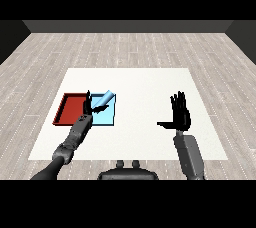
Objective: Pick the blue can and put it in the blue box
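The blue can lies tilted over the light blue tray, its upper end pointing to the tray's far right corner. My left hand is at the tray's left edge, touching the can's lower end. Its fingers point up, its thumb reaches out to the right under the can, and nothing wraps round the can's body. My right hand hovers open over the table's right half, far from both trays, with its fingers straight and its thumb out to the left.
The red tray lies directly left of the blue tray, partly behind my left forearm. The white table stretches wide between the trays and my right hand.
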